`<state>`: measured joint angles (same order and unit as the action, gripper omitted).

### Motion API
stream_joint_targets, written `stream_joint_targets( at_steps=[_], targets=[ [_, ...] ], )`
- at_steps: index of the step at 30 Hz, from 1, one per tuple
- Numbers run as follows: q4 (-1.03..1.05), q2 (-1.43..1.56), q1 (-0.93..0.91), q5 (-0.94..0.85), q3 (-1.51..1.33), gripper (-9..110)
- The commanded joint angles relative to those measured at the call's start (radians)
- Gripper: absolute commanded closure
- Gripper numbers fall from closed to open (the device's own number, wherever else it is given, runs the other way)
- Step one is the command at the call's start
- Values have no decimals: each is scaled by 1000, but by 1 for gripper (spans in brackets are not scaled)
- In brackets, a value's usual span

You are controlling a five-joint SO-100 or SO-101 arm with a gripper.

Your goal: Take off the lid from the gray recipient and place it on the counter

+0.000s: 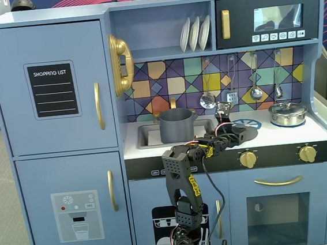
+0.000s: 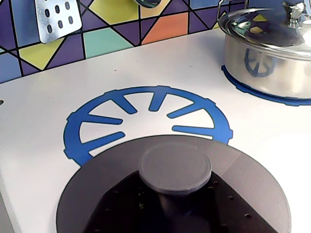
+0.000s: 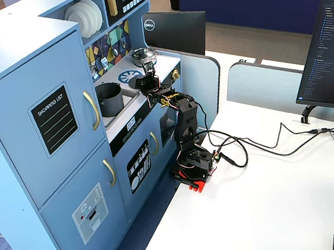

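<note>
lid (image 2: 194,194) off the gray pot (image 1: 176,125); pot stands open in the sink. wrist view: dark disc with its round knob fills the lower frame, held in front of the camera, over the white counter (image 2: 43,111) at the near edge of the blue burner print (image 2: 146,116). gripper (image 1: 227,129) pinching the lid; fingers closed around its knob in the wrist view. shiny silver pot (image 2: 267,58), lid on, sits on the second burner print, well apart to the right.
</note>
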<state>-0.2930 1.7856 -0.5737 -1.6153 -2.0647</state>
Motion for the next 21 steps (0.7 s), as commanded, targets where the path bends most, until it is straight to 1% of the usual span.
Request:
stream_joint_targets(
  at_steps=[1,3,7,9,14,21],
  targets=[
    [-35,5,-14,-25,0,102],
    [-32,6,-18,-28,-3,96],
    [-9,18,-35,-25,0,77],
    [-8,21,-43,-25,6,71],
    [-6,31,-51,-12,34,68],
    [32,94,-34,-11,135,71]
  ],
)
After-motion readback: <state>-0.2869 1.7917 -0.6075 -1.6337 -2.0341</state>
